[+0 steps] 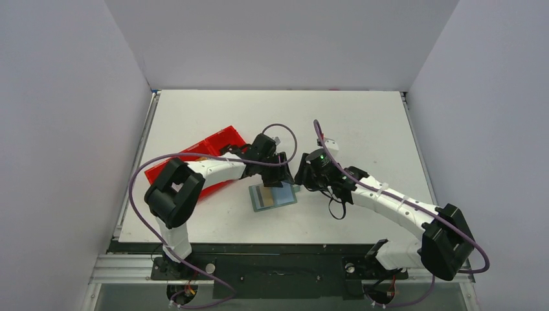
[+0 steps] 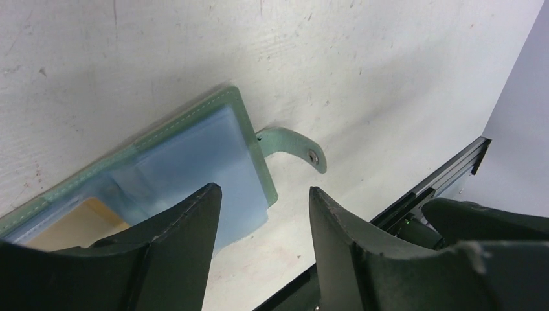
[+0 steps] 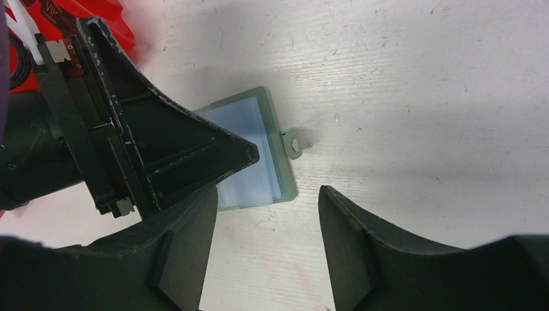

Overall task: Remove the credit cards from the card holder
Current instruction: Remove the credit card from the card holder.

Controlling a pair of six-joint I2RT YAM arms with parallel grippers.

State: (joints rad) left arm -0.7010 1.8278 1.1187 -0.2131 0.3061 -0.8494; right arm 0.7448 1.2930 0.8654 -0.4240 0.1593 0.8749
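Spreading under everything is the white bench, its matte top scuffed and faintly scratched in the wrist views. At its left side sits a red plastic tray with ribbed dividing walls, partly hidden by the left arm, so what it holds cannot be made out. Between the two arms, nearer the front edge, the card holder lies flat on the bench, a grey-green rectangle with a stitched border and a translucent, blue-tinted plastic sleeve across its face. Inside that sleeve a tan-yellow card shows at one end, and a pale blue panel beside it may be a second of the credit cards, though the plastic blurs it. The left jaws stand parted directly above the holder, one black wedge-shaped finger over the blue part; contact is unclear. The right jaws are likewise spread apart, gripping nothing, poised over bare bench just beside the holder's edge. From that edge juts a small curved tab, bearing a round metal snap.
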